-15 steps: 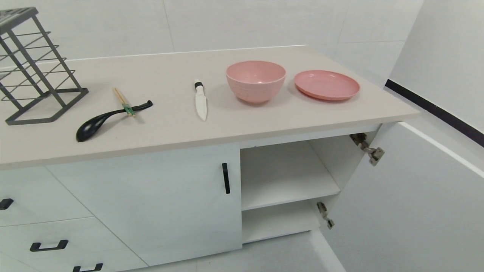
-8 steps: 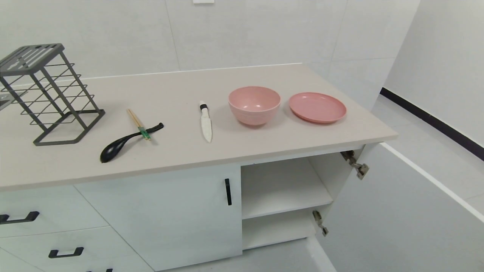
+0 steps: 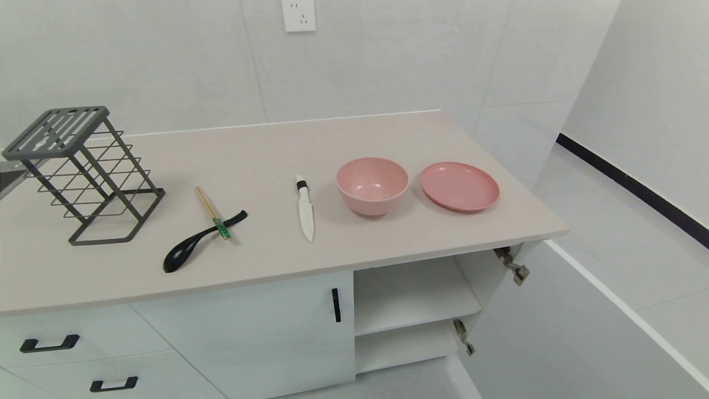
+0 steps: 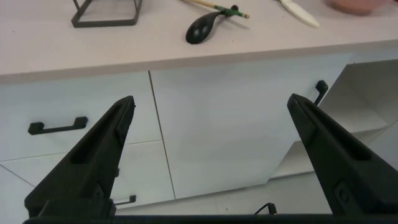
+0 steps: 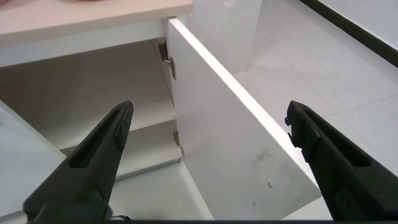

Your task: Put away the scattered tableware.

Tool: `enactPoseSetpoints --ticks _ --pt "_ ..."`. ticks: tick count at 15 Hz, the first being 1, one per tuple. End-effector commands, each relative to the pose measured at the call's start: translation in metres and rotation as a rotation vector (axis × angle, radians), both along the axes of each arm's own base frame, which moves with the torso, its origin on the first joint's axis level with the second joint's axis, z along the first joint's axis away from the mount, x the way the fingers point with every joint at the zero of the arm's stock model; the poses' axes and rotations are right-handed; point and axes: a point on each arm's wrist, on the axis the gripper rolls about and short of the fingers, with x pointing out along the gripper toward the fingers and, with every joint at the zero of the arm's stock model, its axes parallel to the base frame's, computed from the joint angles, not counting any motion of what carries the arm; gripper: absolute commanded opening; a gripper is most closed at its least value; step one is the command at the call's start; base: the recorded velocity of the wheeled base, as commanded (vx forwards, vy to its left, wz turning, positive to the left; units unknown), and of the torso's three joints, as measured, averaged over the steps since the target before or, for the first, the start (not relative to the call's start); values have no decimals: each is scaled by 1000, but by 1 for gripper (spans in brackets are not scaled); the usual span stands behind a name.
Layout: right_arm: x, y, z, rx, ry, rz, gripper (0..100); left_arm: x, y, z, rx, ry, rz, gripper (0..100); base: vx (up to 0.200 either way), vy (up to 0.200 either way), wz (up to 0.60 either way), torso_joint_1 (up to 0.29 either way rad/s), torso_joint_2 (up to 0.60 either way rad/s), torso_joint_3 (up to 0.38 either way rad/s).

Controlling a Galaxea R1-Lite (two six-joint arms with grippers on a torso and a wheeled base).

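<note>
On the beige countertop (image 3: 266,149) lie a pink bowl (image 3: 372,185), a pink plate (image 3: 460,186) to its right, a white knife (image 3: 305,208), a black spoon (image 3: 196,244) and a pair of chopsticks (image 3: 212,219) resting across the spoon's handle. My left gripper (image 4: 211,102) is open, low in front of the closed cabinet doors, with the spoon (image 4: 205,28) and knife (image 4: 298,11) on the counter above it. My right gripper (image 5: 210,109) is open, facing the open cabinet and its swung-out door (image 5: 249,162). Neither holds anything.
A dark wire rack (image 3: 83,172) stands at the counter's left. Below, the right cabinet stands open with a bare shelf (image 3: 412,293), its door (image 3: 559,327) swung out right. Closed door handle (image 3: 335,305) and drawer handles (image 3: 49,343) are left of it.
The whole head picture has shifted: the camera rose and drew back, bringing a wall socket into view. The tableware lies as before.
</note>
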Motion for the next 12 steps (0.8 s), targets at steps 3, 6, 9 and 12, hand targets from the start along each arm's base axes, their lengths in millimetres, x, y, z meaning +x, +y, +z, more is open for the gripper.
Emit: enactPoseSetpoints --ticks 3,6,9,12 --pt "0 0 0 1 1 1 100 0 0 0 0 2 1 100 0 0 0 292 -561 -274" --pt "0 0 0 1 3 1 100 0 0 0 0 2 1 100 0 0 0 307 -588 -284" --pt "0 0 0 1 3 1 100 0 0 0 0 2 1 100 0 0 -600 133 -266 -123" --pt "0 0 0 1 3 1 100 0 0 0 0 0 1 100 0 0 0 14 -19 -6"
